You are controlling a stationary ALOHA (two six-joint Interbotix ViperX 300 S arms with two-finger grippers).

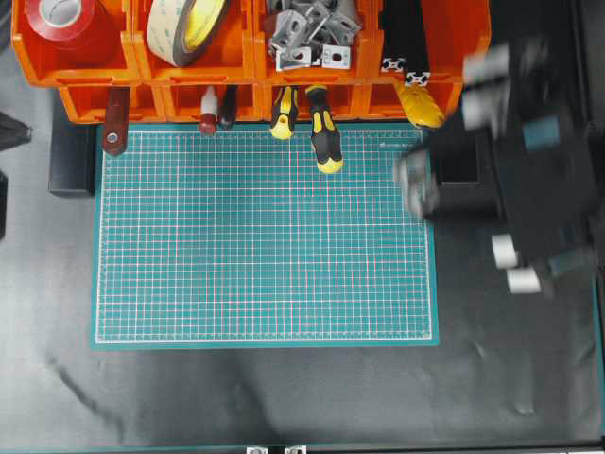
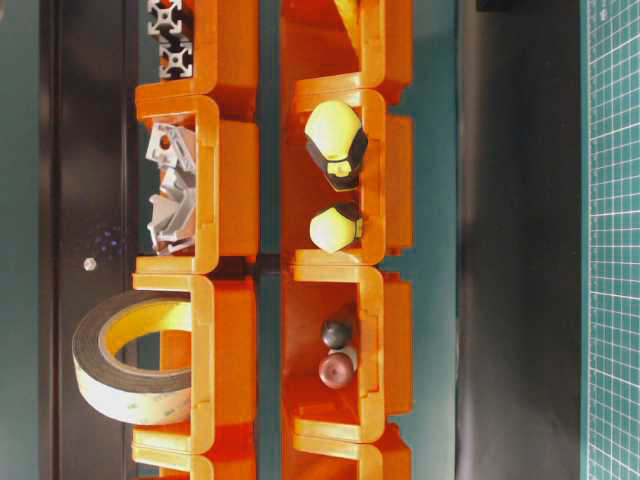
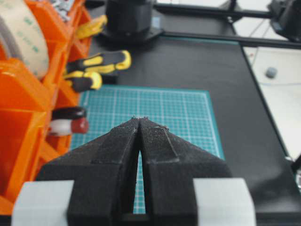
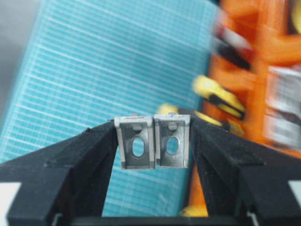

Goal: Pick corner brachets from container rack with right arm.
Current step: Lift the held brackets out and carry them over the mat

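The orange container rack (image 1: 246,71) runs along the far edge of the table. Loose silver corner brachets (image 1: 312,33) lie heaped in one of its upper bins, also visible from table level (image 2: 170,195). In the right wrist view my right gripper (image 4: 154,127) is shut on two corner brachets (image 4: 136,147) side by side, pinched between its black fingers (image 4: 94,150) above the green mat. From overhead the right arm (image 1: 529,170) is a blur at the mat's right edge, below the rack. My left gripper (image 3: 140,120) is shut with nothing in it, high above the table.
A green cutting mat (image 1: 265,236) covers the table's middle. Yellow-and-black screwdriver handles (image 1: 326,142) stick out of the lower bins over the mat's far edge. Tape rolls (image 1: 184,28) and black slotted bars (image 1: 406,57) fill neighbouring bins. A black block (image 1: 71,156) stands left of the mat.
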